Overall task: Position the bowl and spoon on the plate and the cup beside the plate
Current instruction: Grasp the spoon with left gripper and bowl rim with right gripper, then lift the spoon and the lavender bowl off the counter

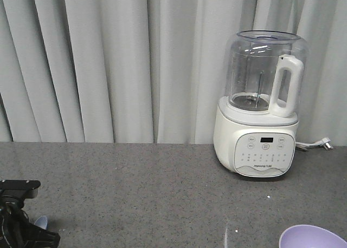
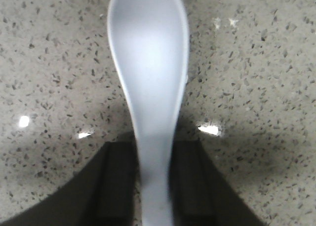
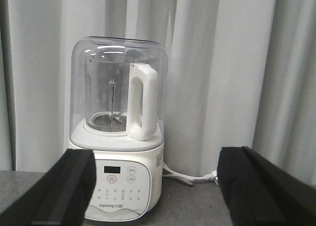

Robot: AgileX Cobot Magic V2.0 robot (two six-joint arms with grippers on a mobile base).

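The pale blue spoon [image 2: 148, 63] points away from me over the speckled countertop, scoop at the far end. My left gripper [image 2: 154, 149] is shut on its handle, one dark finger pressed against each side. A sliver of the spoon [image 1: 41, 222] shows beside my left arm [image 1: 19, 229] at the bottom left. The lavender bowl [image 1: 312, 237] peeks in at the bottom right edge. My right gripper [image 3: 155, 154] is held up off the counter, open wide with nothing between its fingers, facing the blender. The plate and the cup are out of view.
A white blender [image 1: 260, 107] with a clear jug stands at the back right of the grey countertop [image 1: 141, 188], its cord and plug [image 1: 317, 145] trailing to the right. Grey curtains [image 1: 108, 64] hang directly behind the counter.
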